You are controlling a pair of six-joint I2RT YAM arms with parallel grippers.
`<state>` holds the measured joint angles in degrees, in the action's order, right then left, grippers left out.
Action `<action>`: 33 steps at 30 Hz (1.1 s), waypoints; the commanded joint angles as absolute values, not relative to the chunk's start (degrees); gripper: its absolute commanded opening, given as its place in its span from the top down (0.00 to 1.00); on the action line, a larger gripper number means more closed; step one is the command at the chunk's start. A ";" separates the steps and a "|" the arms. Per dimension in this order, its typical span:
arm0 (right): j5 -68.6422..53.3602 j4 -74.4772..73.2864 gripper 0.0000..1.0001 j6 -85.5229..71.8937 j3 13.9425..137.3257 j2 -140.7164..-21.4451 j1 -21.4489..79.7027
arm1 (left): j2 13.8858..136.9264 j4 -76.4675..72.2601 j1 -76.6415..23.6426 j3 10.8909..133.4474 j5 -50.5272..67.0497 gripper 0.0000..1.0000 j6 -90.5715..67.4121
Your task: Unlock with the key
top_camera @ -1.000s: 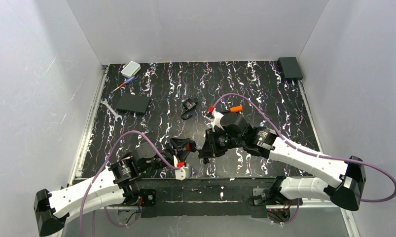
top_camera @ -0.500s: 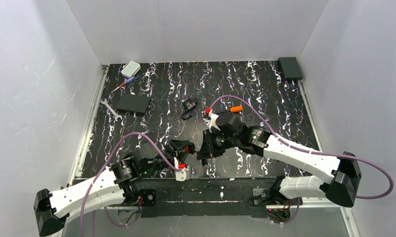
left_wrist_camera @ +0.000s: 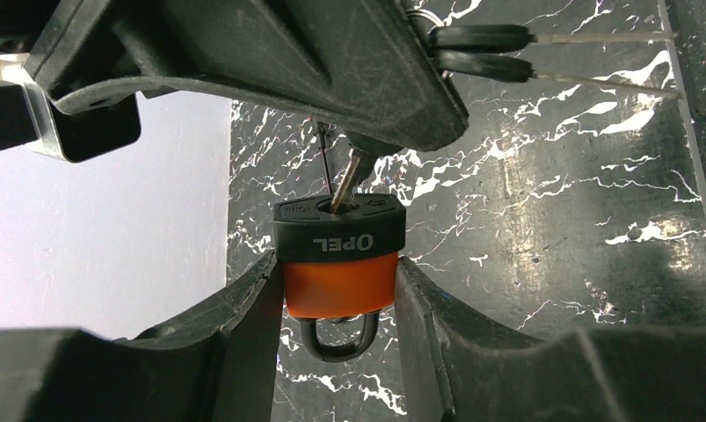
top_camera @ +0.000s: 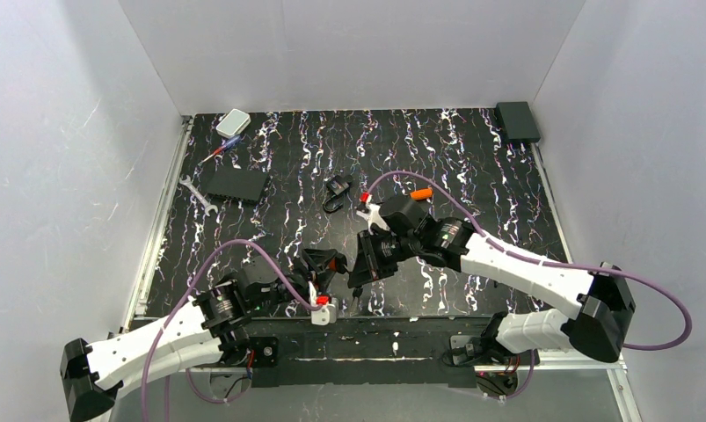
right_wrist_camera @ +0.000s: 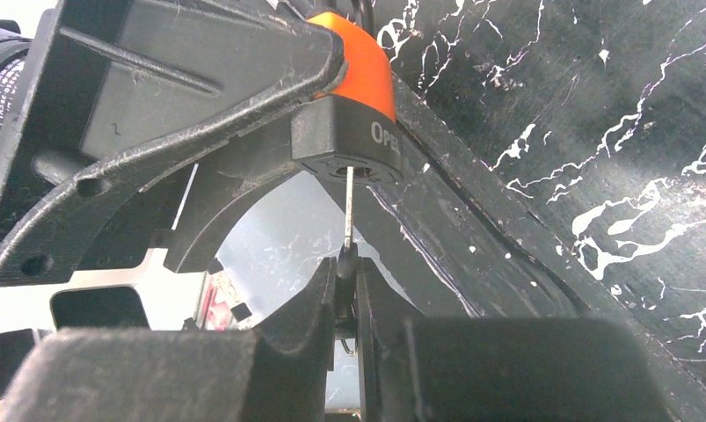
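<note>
Up top, near the table's [top_camera: 472, 158] front edge, left gripper [top_camera: 331, 265] and right gripper [top_camera: 356, 285] sit almost nose to nose, too small there to read the grip. Off the left wrist, its fingers [left_wrist_camera: 243, 334] clamp the orange padlock [left_wrist_camera: 338, 272] by the sides, and the key [left_wrist_camera: 343, 182] blade pokes into the keyhole on its black end. Off the right wrist, those fingers are pinched tight on the key's black head, blade running straight up to the padlock.
</note>
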<state>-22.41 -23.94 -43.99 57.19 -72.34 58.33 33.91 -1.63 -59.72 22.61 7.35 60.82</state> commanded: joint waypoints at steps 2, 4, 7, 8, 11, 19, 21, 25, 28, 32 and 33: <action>-26.57 -23.98 0.99 -42.27 62.88 -73.66 56.66 | 32.35 -6.49 -59.94 22.31 11.84 1.00 63.00; -27.88 -24.57 0.99 -41.69 63.64 -74.03 56.16 | 32.27 -5.68 -59.99 22.40 12.22 1.00 63.62; -29.88 -24.69 0.99 -41.35 64.15 -74.63 55.63 | 32.18 -3.46 -59.98 23.01 13.07 1.00 64.45; -30.38 -24.74 0.99 -41.26 64.24 -74.94 55.49 | 32.09 -3.17 -60.05 23.02 13.55 1.00 64.58; -32.41 -24.60 0.99 -41.12 64.51 -75.70 54.89 | 32.16 -2.63 -60.03 23.05 14.22 1.00 64.85; -33.31 -32.32 0.99 -36.44 69.50 -78.08 53.30 | 30.86 -0.39 -60.13 22.57 16.11 1.00 67.34; -33.47 -33.33 0.99 -35.84 70.30 -78.50 52.94 | 30.85 -0.35 -60.13 22.75 16.04 1.00 67.58; -34.53 -33.82 0.99 -35.33 70.79 -79.72 52.82 | 30.96 -0.32 -60.12 22.93 16.21 1.00 67.43; -34.50 -33.99 0.99 -35.19 71.29 -80.38 52.78 | 31.03 -0.35 -60.12 23.03 16.56 1.00 67.28; -35.45 -34.48 0.99 -35.41 72.42 -81.75 52.73 | 31.11 -0.35 -60.16 23.41 16.02 1.00 66.76; -35.92 -35.13 0.99 -35.33 72.71 -82.24 52.73 | 31.11 -0.35 -60.12 23.48 15.73 1.00 66.37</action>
<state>-34.85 -38.61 -36.14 68.20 -80.95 53.58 31.35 1.58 -59.68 22.22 11.07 66.87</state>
